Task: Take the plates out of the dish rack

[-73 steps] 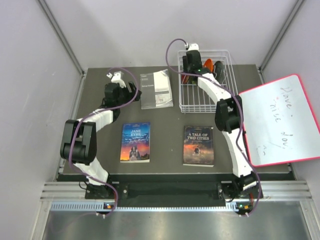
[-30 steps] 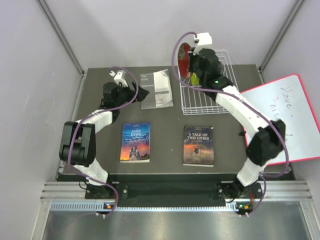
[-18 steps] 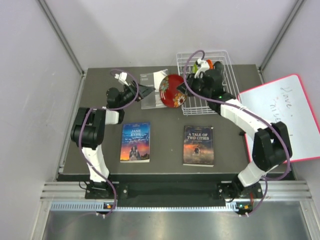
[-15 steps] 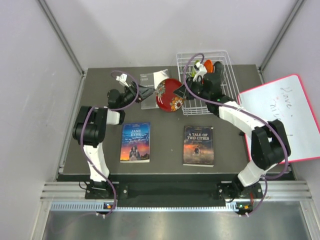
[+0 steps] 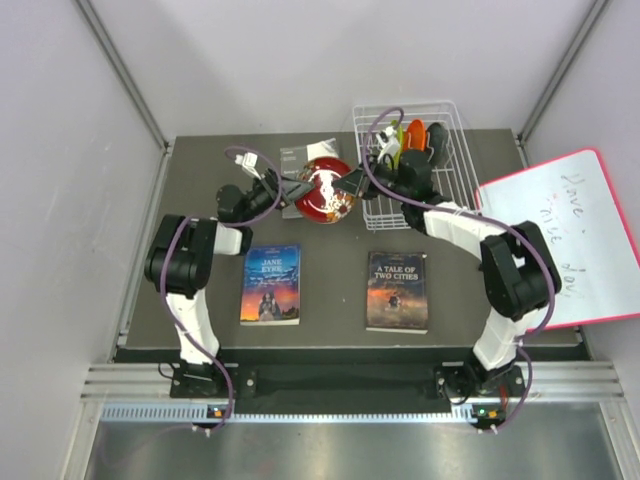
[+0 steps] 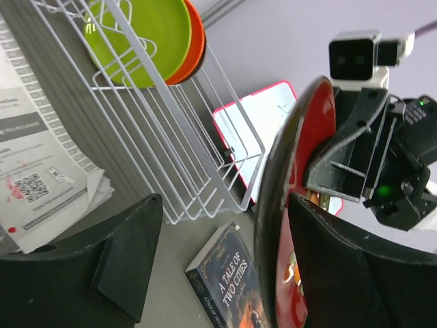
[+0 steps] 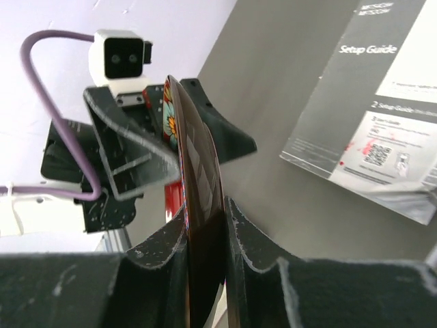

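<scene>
The red plate (image 5: pixel 327 190) with a flower pattern is held roughly flat over the table, left of the white wire dish rack (image 5: pixel 425 205). My right gripper (image 5: pixel 352 183) is shut on its right rim, and in the right wrist view both fingers press the dark rim of the red plate (image 7: pixel 201 205). My left gripper (image 5: pixel 299 188) has come to the opposite rim. There the red plate (image 6: pixel 273 225) is between the spread jaws, close against one finger and well apart from the other. Lime green (image 5: pixel 397 135), orange (image 5: pixel 415 133) and dark (image 5: pixel 437 135) plates stand in the rack.
A setup-guide leaflet (image 5: pixel 298 158) lies under and behind the red plate. Two books lie nearer the front, Jane Eyre (image 5: pixel 271 284) and A Tale of Two Cities (image 5: pixel 397 291). A red-framed whiteboard (image 5: pixel 560 240) leans at the right edge.
My right gripper lifted the red plate out of the rack and carried it left over the leaflet. My left gripper swung right to the plate's rim and narrowed its jaws a little.
</scene>
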### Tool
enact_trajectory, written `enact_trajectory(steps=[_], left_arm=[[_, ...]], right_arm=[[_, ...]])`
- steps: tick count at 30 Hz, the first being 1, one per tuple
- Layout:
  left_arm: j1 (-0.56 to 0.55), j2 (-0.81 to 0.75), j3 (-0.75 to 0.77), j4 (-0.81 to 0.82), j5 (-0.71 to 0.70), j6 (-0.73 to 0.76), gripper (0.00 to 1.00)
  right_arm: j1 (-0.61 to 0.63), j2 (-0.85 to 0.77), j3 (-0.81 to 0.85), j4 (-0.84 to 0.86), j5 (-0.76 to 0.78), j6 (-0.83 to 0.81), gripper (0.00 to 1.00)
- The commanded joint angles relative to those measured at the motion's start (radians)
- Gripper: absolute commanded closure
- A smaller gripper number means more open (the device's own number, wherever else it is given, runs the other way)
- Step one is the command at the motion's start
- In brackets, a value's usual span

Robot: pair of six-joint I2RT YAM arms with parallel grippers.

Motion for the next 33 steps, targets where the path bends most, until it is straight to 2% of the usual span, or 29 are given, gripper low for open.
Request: enact_trajectory(steps=[1,2,4,5,8,10,11,13,14,17,20,25,30,33], left_arm=[[-0.027,-0.098,-0.022,0.004,-0.007,0.127,0.25],[-0.031,-0.104,-0.020,-0.021,-0.004,0.149,0.42],[-0.039,-0.123,-0.028,-0.053,-0.023,0.190,0.53],[-0.041,-0.129,-0.034,-0.073,-0.032,0.200,0.75],[-0.042,-0.160,-0.039,-0.135,-0.064,0.246,1.00],[-0.048,-0.181,-0.033,-0.167,-0.073,0.287,1.00],[-0.050,-0.187,-0.033,-0.182,-0.079,0.301,1.00],[-0.051,-0.218,-0.045,-0.239,-0.127,0.345,1.00],[-0.051,-0.232,-0.046,-0.270,-0.150,0.367,1.00],[-0.039,-0.287,-0.042,-0.443,-0.263,0.454,1.00],[0.010,-0.318,-0.033,-0.537,-0.303,0.474,1.00],[0.153,-0.313,-0.007,-0.619,-0.319,0.487,1.00],[0.312,-0.269,0.018,-0.626,-0.299,0.462,1.00],[0.369,-0.226,0.050,-0.649,-0.279,0.468,1.00]], right_arm=[[0.010,0.009,0.098,0.145,-0.043,0.034,1.00],[0.011,0.015,0.108,0.148,-0.053,0.042,1.00],[0.011,0.029,0.116,0.145,-0.059,0.045,1.00],[0.013,0.029,0.116,0.145,-0.059,0.044,1.00],[0.014,0.035,0.114,0.145,-0.059,0.044,0.99],[0.014,0.044,0.119,0.145,-0.067,0.045,0.96],[0.014,0.049,0.124,0.145,-0.072,0.047,0.89],[0.014,0.054,0.125,0.146,-0.073,0.051,0.70],[0.011,0.052,0.130,0.128,-0.067,0.042,0.57],[-0.013,0.040,0.128,0.079,-0.021,0.002,0.35],[-0.057,0.006,0.113,0.004,0.038,-0.047,0.32],[-0.125,-0.049,0.101,-0.083,0.072,-0.097,0.30],[-0.159,-0.080,0.119,-0.157,0.103,-0.165,0.29],[-0.173,-0.084,0.136,-0.182,0.114,-0.182,0.29]])
